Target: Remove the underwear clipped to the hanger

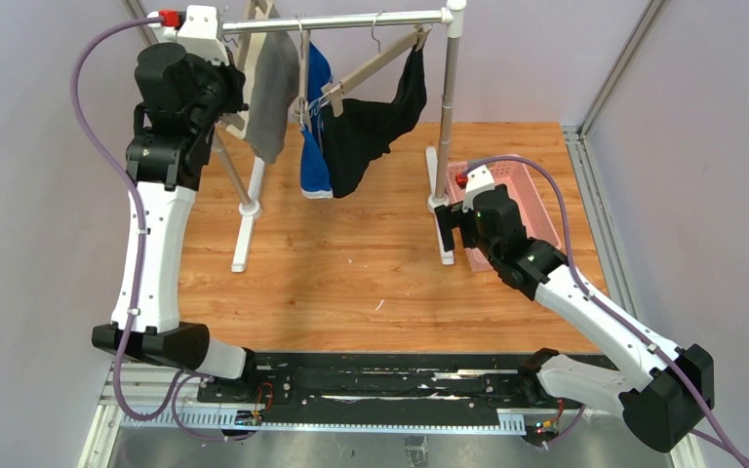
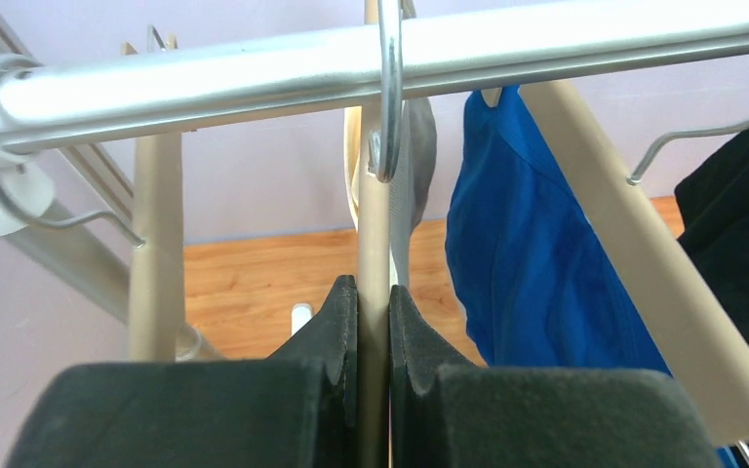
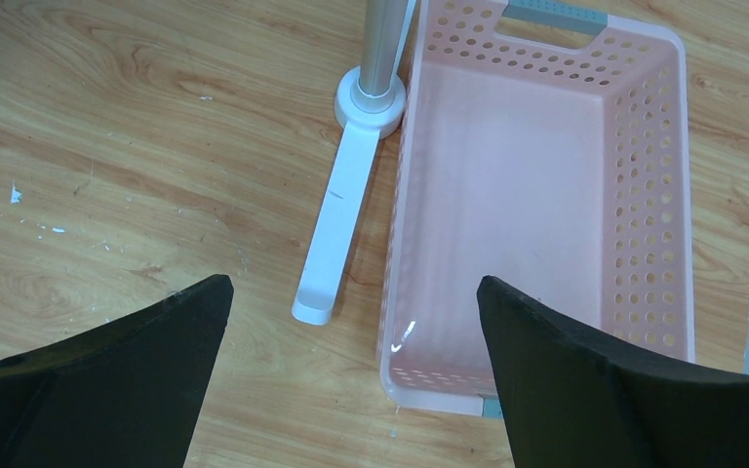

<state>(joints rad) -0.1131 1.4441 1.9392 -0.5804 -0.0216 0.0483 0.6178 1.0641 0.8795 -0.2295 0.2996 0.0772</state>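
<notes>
The left tool (image 2: 374, 322) is clamped shut on the beige hanger (image 2: 374, 224) — grey underwear (image 2: 419, 146) just behind it, blue underwear (image 2: 517, 253) to the right; the right tool (image 3: 353, 288) gapes empty.

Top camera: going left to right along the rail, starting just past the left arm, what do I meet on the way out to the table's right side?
grey underwear → blue underwear → black underwear → rack's right post → pink basket

Left arm (image 1: 156, 253) raised, jaws clamped, right jaws wide
</notes>
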